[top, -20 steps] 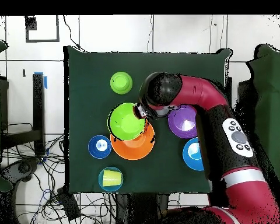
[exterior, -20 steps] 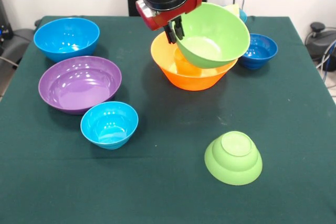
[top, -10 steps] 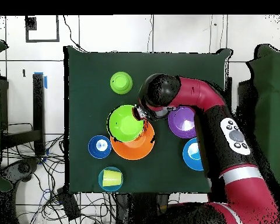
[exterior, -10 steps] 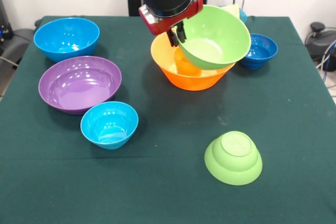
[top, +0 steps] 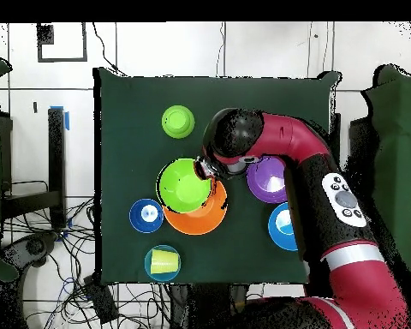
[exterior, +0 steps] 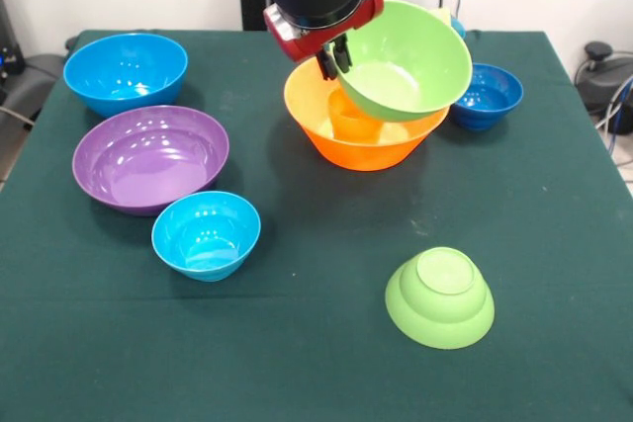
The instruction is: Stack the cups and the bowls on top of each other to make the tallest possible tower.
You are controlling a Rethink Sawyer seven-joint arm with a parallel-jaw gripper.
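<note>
My gripper (exterior: 334,58) (top: 208,168) is shut on the left rim of the large lime green bowl (exterior: 407,61) (top: 182,182), which it holds tilted in the air. Under it sits the large orange bowl (exterior: 364,150) (top: 207,219) with the orange cup (exterior: 351,118) standing inside. A small lime green bowl (exterior: 440,296) (top: 178,121) lies upside down near the table's front. The pale yellow cup (top: 163,261) stands in a small light blue bowl (top: 149,255); in the front view only its tip (exterior: 442,17) shows behind the held bowl.
The large purple bowl (exterior: 148,157) (top: 271,180) and large blue bowl (exterior: 126,71) (top: 283,225) sit at the left of the front view. A small light blue bowl (exterior: 206,234) is near them. The small dark blue bowl (exterior: 487,96) (top: 145,215) sits right of the orange bowl.
The gripper has moved the large lime green bowl slightly back above the orange bowl, showing more of the orange cup. Everything else is still.
</note>
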